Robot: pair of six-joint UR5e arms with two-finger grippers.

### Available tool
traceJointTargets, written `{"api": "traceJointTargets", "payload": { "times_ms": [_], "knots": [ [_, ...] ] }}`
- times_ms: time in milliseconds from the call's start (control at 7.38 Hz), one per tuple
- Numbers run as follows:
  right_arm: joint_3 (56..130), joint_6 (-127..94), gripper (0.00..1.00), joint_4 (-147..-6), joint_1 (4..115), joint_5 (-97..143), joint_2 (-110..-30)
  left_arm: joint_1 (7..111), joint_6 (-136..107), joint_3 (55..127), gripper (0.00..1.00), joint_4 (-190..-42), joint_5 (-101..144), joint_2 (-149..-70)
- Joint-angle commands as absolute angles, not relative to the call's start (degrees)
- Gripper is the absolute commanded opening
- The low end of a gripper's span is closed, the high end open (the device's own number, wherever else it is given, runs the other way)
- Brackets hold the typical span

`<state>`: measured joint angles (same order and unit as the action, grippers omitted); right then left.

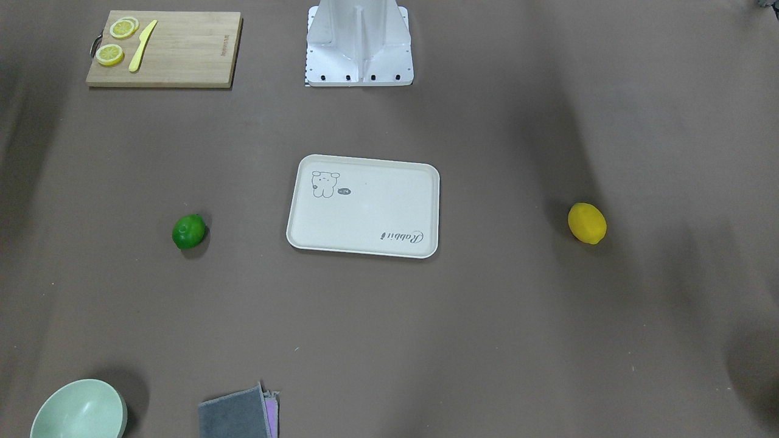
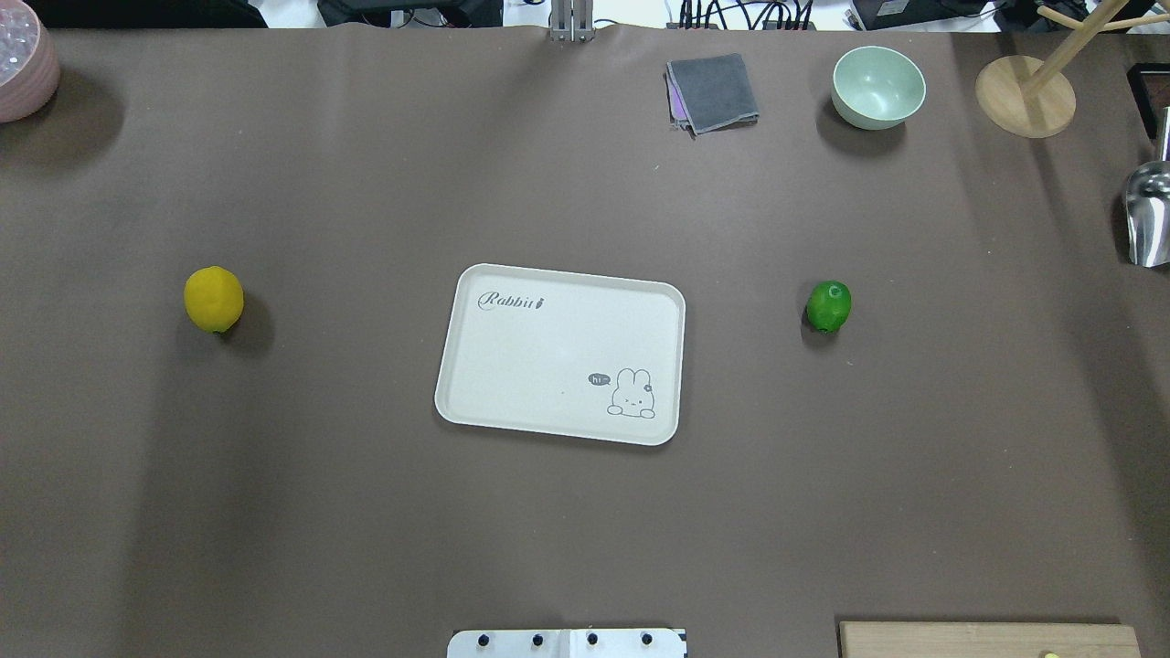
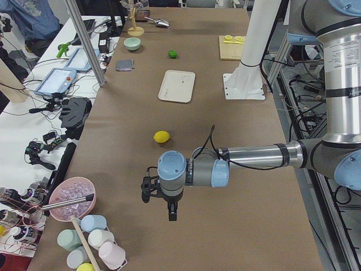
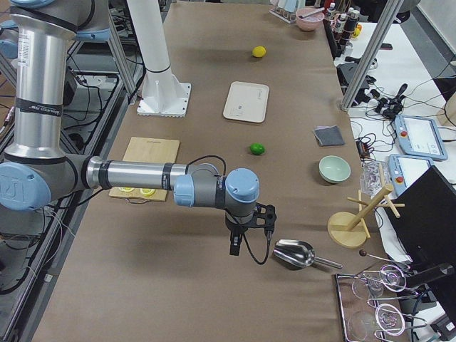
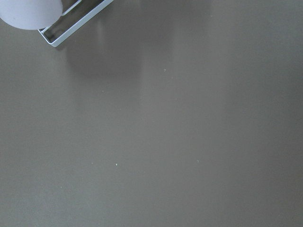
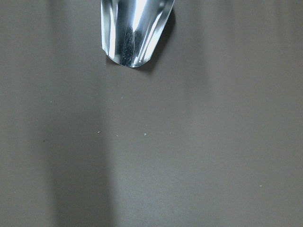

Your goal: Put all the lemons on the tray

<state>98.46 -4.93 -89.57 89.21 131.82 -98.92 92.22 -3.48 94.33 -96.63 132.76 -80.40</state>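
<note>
The yellow lemon [image 2: 214,299] lies on the brown table to the left of the tray [image 2: 548,356]. The green lemon [image 2: 828,306] lies to the tray's right. The cream tray sits at the table's middle with nothing on it. Both lemons also show in the front-facing view, yellow [image 1: 587,223] and green [image 1: 189,231]. My left gripper [image 3: 171,213] hangs over the table's left end, short of the yellow lemon [image 3: 162,136]. My right gripper [image 4: 234,247] hangs over the right end near a metal scoop. Both grippers show only in the side views, so I cannot tell whether they are open or shut.
A wooden cutting board [image 1: 182,55] with lemon slices and a yellow knife lies near the robot base [image 1: 359,45]. At the far edge are a mint bowl [image 2: 877,87], a grey cloth [image 2: 713,91], a wooden stand [image 2: 1024,96] and a pink bowl [image 2: 23,64]. A metal scoop [image 2: 1147,215] lies at the right.
</note>
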Motion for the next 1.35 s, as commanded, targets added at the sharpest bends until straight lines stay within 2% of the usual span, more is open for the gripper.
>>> {"api": "traceJointTargets", "payload": {
  "times_ms": [0, 406, 948, 1219],
  "knots": [
    [98.4, -4.9, 1.0, -89.8, 89.2, 131.8, -99.0, 92.1, -3.7, 93.8, 0.98, -96.5, 132.8, -80.4],
    [99.8, -6.1, 1.0, -90.0, 89.2, 137.4, -99.9, 91.8, -3.5, 93.6, 0.98, -96.3, 133.2, -80.6],
    [104.3, -11.0, 1.0, -89.7, 81.6, 138.1, -99.3, 91.5, -3.4, 91.0, 0.98, -96.9, 132.9, -80.5],
    [109.1, -20.8, 1.0, -89.2, 74.6, 137.3, -98.9, 90.9, -3.9, 92.3, 0.98, -96.9, 133.5, -80.9]
  ]
}}
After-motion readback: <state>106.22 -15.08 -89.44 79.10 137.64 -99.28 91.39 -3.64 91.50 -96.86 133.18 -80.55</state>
